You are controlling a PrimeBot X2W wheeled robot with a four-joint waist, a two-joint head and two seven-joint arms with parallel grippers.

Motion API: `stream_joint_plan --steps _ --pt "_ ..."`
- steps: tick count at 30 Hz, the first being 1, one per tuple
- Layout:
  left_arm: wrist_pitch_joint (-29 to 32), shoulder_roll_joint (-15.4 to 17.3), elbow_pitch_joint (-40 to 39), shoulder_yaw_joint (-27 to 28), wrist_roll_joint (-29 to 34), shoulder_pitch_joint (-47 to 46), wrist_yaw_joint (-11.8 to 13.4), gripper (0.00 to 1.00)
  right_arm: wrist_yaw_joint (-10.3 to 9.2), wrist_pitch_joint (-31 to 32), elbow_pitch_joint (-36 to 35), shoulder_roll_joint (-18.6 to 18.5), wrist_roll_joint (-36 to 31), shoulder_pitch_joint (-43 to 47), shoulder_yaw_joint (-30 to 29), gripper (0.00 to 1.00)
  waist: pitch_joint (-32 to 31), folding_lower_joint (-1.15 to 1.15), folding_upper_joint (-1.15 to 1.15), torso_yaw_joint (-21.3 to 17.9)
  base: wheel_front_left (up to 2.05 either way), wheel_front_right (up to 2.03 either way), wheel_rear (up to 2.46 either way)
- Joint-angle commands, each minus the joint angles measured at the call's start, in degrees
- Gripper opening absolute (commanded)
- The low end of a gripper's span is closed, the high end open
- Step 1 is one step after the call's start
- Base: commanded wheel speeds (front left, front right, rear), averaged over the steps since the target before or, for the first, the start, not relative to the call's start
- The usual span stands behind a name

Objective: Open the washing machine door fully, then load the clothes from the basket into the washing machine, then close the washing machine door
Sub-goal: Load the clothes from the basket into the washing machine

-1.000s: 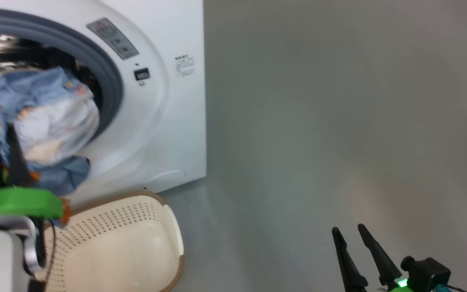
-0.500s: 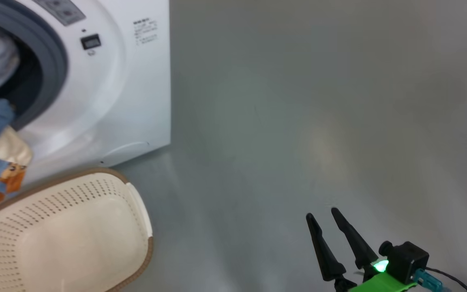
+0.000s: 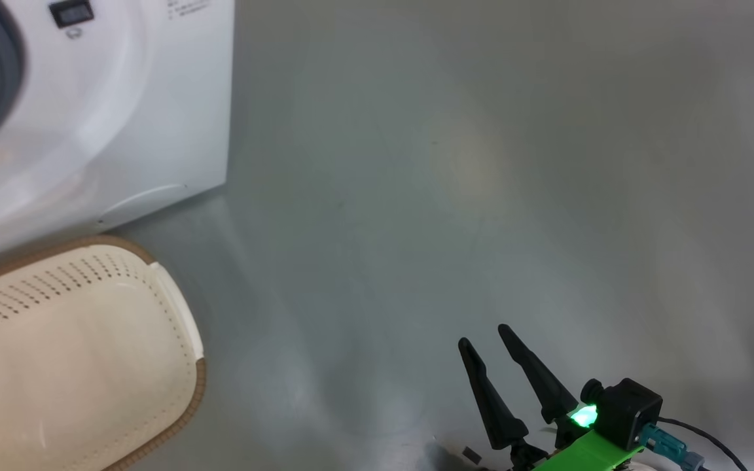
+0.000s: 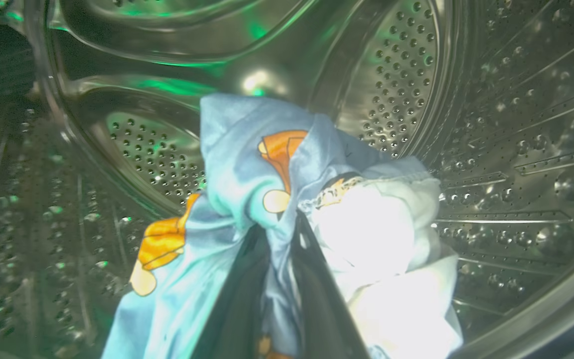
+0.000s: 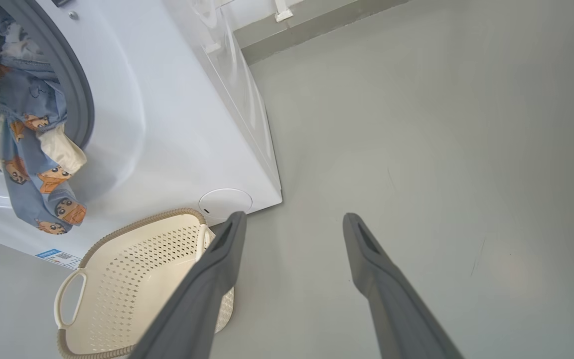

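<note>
L tool (image 4: 280,229) pinching bear-print clothes (image 4: 239,164) inside washer drum (image 4: 401,75).

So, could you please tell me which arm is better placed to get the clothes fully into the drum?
Left. The left tool is shut on the clothes inside the drum, though part of them hangs outside the opening. The right tool stands open over the floor, away from the washing machine.

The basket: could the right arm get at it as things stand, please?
Probably yes. The right gripper is open and empty, the basket sits close beyond its fingers, and only bare floor appears to lie between them in the head view.
</note>
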Motion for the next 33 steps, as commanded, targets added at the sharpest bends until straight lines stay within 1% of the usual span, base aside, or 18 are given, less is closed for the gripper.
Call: stream_joint_plan --steps 1,8,13,15,18,21,22,24,25,26,29,33 --pt "-0.4 3.2 -1.4 0.3 0.9 -2.3 0.1 0.00 0.10 -0.4 -1.3 -0.5 0.6 -0.2 1.6 1.00 1.8 0.00 0.00 -0.9 0.00 0.00 0.00" --pt "-0.4 3.8 -3.0 0.5 0.5 -5.6 0.5 0.00 0.10 -0.4 -1.8 -0.5 0.9 -0.5 2.2 1.00 3.3 0.00 0.00 -1.5 0.00 0.00 0.00" --pt "-0.4 4.5 -8.5 1.3 0.3 -7.5 1.4 0.00 0.10 -0.4 -2.0 -0.5 0.9 -1.0 2.4 1.00 4.7 0.00 0.00 -2.0 0.00 0.00 0.00" --pt "-0.4 4.8 -9.4 1.5 0.4 -7.8 1.8 0.00 0.10 -0.4 -2.0 -0.5 0.8 -1.1 2.5 1.00 5.3 0.00 0.00 -2.1 0.00 0.00 0.00" --pt "-0.4 5.0 -5.5 0.2 1.1 -7.9 1.2 0.00 0.10 -0.4 -1.9 -0.5 0.7 -1.2 2.6 1.00 5.7 0.00 0.00 -2.1 0.00 0.00 0.00" --pt "-0.4 5.0 -2.1 -0.6 1.6 -9.1 1.5 0.00 0.10 -0.4 -1.8 -0.5 0.9 -1.2 2.7 1.00 5.8 0.00 0.00 -1.9 0.00 0.00 0.00" --pt "-0.4 4.9 -1.1 -0.9 1.8 -9.5 1.7 0.05 0.10 -0.4 -1.8 -0.5 1.1 -1.2 2.7 1.00 5.8 0.00 0.00 -1.8 0.00 0.00 0.00" --pt "-0.4 4.8 1.2 -1.5 2.3 -10.1 2.2 0.34 0.10 -0.4 -1.7 -0.5 1.4 -1.2 2.7 1.00 5.6 0.00 0.00 -1.6 0.00 0.00 0.00" --pt "-0.4 4.6 1.9 -2.1 2.8 -10.4 2.8 0.77 0.10 -0.4 -1.6 -0.5 1.5 -1.2 2.6 1.00 5.4 0.00 0.00 -1.4 0.00 0.00 0.00" --pt "-0.4 4.4 2.8 -2.5 3.3 -10.5 3.4 1.00 0.10 -0.4 -1.6 -0.5 1.6 -1.2 2.6 1.00 5.2 0.00 0.00 -1.1 0.00 0.00 0.00" --pt "-0.2 3.3 6.0 -3.9 4.4 -10.8 5.1 1.00 0.10 -0.4 -1.2 -0.5 1.4 -1.2 2.3 1.00 4.2 0.00 0.00 -0.3 0.00 0.00 0.00" --pt "1.8 1.5 10.3 -5.3 5.1 -11.8 6.4 1.00 0.10 -0.4 -0.9 -0.5 0.9 -1.6 2.0 1.00 2.9 0.00 0.00 0.9 0.00 0.00 0.00"
